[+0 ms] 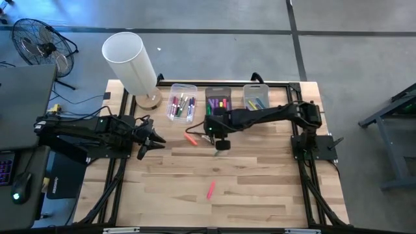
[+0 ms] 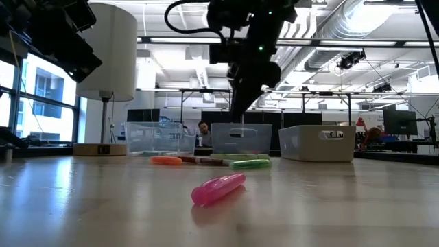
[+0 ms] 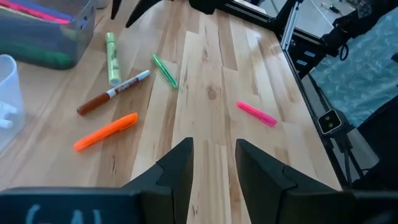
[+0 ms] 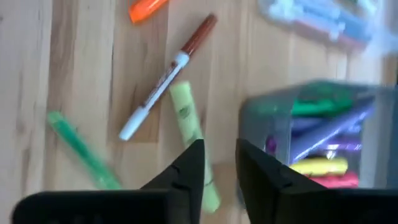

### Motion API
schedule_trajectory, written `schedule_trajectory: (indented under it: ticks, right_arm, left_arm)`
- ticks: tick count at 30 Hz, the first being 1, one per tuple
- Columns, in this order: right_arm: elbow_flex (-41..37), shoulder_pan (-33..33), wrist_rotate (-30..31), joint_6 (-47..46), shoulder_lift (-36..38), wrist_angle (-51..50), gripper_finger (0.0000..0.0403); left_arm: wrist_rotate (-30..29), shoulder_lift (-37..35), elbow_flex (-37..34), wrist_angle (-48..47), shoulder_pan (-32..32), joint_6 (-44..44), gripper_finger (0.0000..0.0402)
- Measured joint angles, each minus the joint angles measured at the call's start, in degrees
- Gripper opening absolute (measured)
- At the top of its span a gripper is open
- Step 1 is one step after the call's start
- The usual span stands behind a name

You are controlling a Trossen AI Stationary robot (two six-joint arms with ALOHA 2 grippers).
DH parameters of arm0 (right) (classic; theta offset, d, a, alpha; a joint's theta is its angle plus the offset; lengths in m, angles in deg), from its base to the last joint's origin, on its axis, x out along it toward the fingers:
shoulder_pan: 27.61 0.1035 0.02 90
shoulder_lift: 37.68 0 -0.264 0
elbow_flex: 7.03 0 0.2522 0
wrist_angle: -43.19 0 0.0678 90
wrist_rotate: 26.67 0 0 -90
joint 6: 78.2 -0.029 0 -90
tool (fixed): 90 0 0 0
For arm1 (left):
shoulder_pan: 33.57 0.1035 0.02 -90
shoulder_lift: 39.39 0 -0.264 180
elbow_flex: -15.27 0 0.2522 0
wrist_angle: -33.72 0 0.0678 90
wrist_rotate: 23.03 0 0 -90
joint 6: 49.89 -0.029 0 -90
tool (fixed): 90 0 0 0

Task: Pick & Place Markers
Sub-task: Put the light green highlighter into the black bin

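Nearby, slim cylindrical markers [image 3: 106, 132] on planked wood

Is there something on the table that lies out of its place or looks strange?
Yes. Several markers lie loose on the wood instead of in the bins: a pink marker alone toward the front, and an orange marker, a brown-capped marker, a yellow-green marker and a green marker in front of the bins. Nothing looks damaged.

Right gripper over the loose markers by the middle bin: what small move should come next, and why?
Probably lower the right gripper onto the yellow-green marker and close. Its fingers stand apart with nothing between them, the marker lies on the table just ahead of the fingertips, beside the middle bin.
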Motion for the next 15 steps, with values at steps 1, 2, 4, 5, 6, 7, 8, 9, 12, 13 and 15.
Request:
schedule_trajectory:
  ticks: [1, 2, 4, 5, 6, 7, 8, 9, 12, 13, 15]
  right_arm:
    - [0.0, -0.2, -0.1, 1.4, -0.4, 1.0, 0.0083]
    - [0.0, -0.2, 0.0, 2.8, -0.8, 2.2, 0.0088]
    - [0.0, -0.2, -0.9, 5.3, -1.4, 3.3, 0.0094]
    - [0.0, -0.1, -1.2, 6.4, -2.1, 3.4, 0.0094]
    - [0.0, -0.1, -1.9, 7.1, -2.5, 3.3, 0.0094]
    - [0.0, -0.1, -2.7, 7.7, -3.2, 2.9, 0.0094]
    - [0.0, -0.1, -2.8, 8.1, -3.9, 2.4, 0.0093]
    - [0.0, -0.1, -3.0, 8.5, -4.3, 1.9, 0.0092]
    - [-0.1, -0.2, -3.3, 10.3, -5.4, 1.8, 0.0093]
    - [-0.1, -0.2, -3.6, 11.0, -5.7, 1.8, 0.0094]
    - [0.0, -0.3, -4.3, 11.4, -6.2, 2.0, 0.0095]
  left_arm:
    - [0.0, 0.0, 0.0, -0.1, 0.0, 0.2, 0.0117]
    - [0.0, 0.0, 0.0, -0.1, 0.0, 0.3, 0.0117]
    - [0.0, 0.0, 0.0, 0.0, 0.0, 0.4, 0.0117]
    - [0.1, 0.0, 0.0, 0.0, 0.0, 0.6, 0.0117]
    - [0.1, 0.0, 0.0, 0.1, 0.0, 0.9, 0.0117]
    - [0.1, 0.0, 0.0, 0.0, 0.0, 1.4, 0.0117]
    - [0.1, 0.0, 0.0, -0.1, 0.0, 1.7, 0.0117]
    - [0.0, 0.0, 0.0, 0.0, 0.0, 1.9, 0.0117]
    - [0.1, 0.0, 0.0, 0.1, 0.0, 1.9, 0.0117]
    - [0.1, 0.0, 0.0, 0.1, 0.0, 2.0, 0.0117]
    - [0.1, 0.0, 0.0, 0.2, 0.0, 2.0, 0.0117]
